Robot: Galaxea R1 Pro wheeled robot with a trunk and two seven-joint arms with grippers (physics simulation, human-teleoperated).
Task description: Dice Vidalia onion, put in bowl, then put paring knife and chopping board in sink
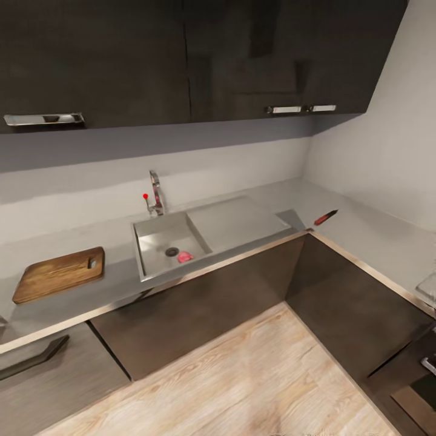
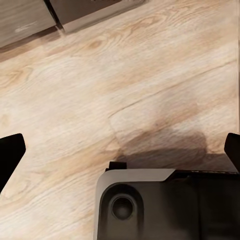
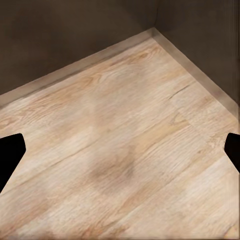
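You're facing the corner of the L-shaped desk [image 1: 242, 224], w/ dark cupboards above and below. The sink [image 1: 158, 241] sits in the desk's back run, tap [image 1: 156, 194] w/ red knob behind it, flat drainboard to its right. The onion [image 1: 184, 257], a small reddish lump, lies in the basin just beside the round drain [image 1: 172, 251]. The chopping board [image 1: 59, 274] lies flat on the desk well left of the sink, slot hole at its sink-side end. The knife [image 1: 325, 217] lies on the desk near the inner corner, right of the drainboard, apart from it. Both wrist cams look down at the wood floor [image 1: 242, 375]. Left gripper [image 2: 120, 155]: fingers spread wide, nothing between them, robot base under it. Right gripper [image 3: 120, 155]: fingers likewise apart & empty, near the cupboard corner.
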